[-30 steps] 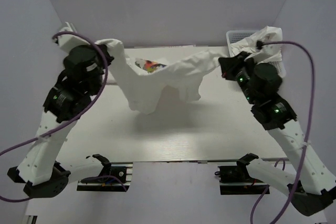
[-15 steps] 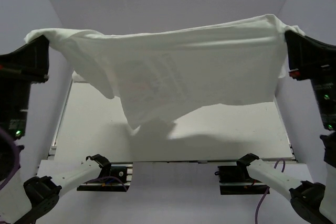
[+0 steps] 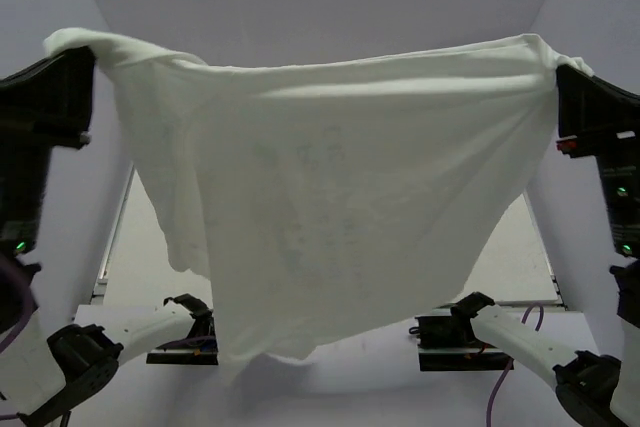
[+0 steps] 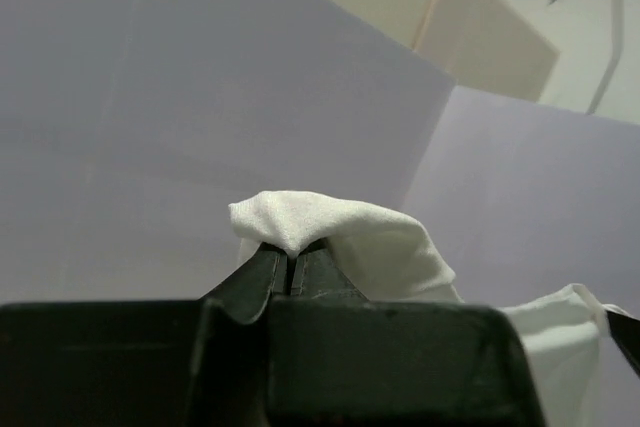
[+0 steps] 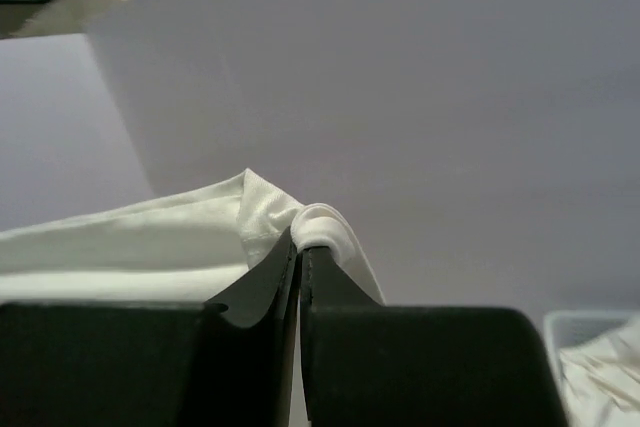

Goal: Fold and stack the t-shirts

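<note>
High over the table (image 3: 522,257), holding one white t-shirt (image 3: 330,217) spread wide in the air, faint print showing through. Pinching its two top corners: left gripper (image 4: 290,252) with jaws pressed together on a fold of cloth, right gripper (image 5: 298,247) likewise. Best to lower both at equal pace, laying the loose bottom edge down first. Avoid slack, twist or uneven height.
</note>
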Controlling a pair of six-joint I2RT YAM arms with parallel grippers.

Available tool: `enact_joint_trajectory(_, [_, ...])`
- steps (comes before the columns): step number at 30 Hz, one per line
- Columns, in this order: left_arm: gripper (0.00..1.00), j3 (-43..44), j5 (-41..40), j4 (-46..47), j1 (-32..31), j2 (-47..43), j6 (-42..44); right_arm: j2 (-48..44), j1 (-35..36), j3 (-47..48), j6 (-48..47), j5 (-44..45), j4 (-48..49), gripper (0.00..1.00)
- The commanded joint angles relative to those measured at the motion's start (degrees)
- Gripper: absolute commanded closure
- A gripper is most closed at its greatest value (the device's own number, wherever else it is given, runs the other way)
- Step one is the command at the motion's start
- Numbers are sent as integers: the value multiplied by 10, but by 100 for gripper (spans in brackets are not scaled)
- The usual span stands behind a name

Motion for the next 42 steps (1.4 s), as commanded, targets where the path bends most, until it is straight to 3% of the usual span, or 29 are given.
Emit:
enact_joint_trajectory(1, [100,-55,-62,46,3,71,34,39,1,-64,-26,124,38,100])
enact_joint_trajectory(5, [100,-190,-182,101,3,129,48,98,-4,-158,-22,203,62,100])
enact_joint_trajectory(6, [100,-205,-246,107,3,181,48,126,-4,-197,-14,224,87,100])
enact_joint_trajectory(8, [100,-255,-283,107,23,232,23,189,-22,-271,6,245,113,100])
enact_joint_trajectory(12, [100,-328,-220,133,79,360,-19,293,-74,-337,97,180,127,100])
enact_joint_trajectory(13, [100,-320,-219,134,100,429,-29,349,-95,-352,116,156,137,100])
enact_joint_trajectory(14, [90,-298,-193,119,112,469,-36,370,-111,-354,127,147,137,100])
enact_joint_trajectory(16, [51,-187,-165,78,130,553,-36,465,-138,-326,131,96,132,100])
enact_joint_trajectory(17, [7,-139,-150,22,136,633,-36,488,-143,-290,129,80,109,82])
enact_joint_trajectory(18, [0,-39,-150,-13,136,669,-30,509,-155,-271,130,61,92,64])
enact_joint_trajectory(19, [0,1,-150,-47,141,697,-30,539,-158,-251,127,5,63,23])
enact_joint_trajectory(20, [0,30,-150,-95,141,717,-30,557,-157,-220,101,-12,55,10])
enact_joint_trajectory(23, [0,-17,-150,-67,141,692,-25,547,-154,-237,91,-49,57,10])
enact_joint_trajectory(27, [0,-287,-90,50,141,545,-36,490,-152,-314,83,-86,82,10])
enact_joint_trajectory(30, [0,-404,-44,107,134,457,-36,445,-152,-384,84,-89,99,10])
enact_joint_trajectory(34, [0,-454,8,120,128,432,-36,422,-151,-454,80,-143,136,10])
enact_joint_trajectory(42, [0,-471,91,108,128,491,-31,471,-150,-473,93,-223,164,10])
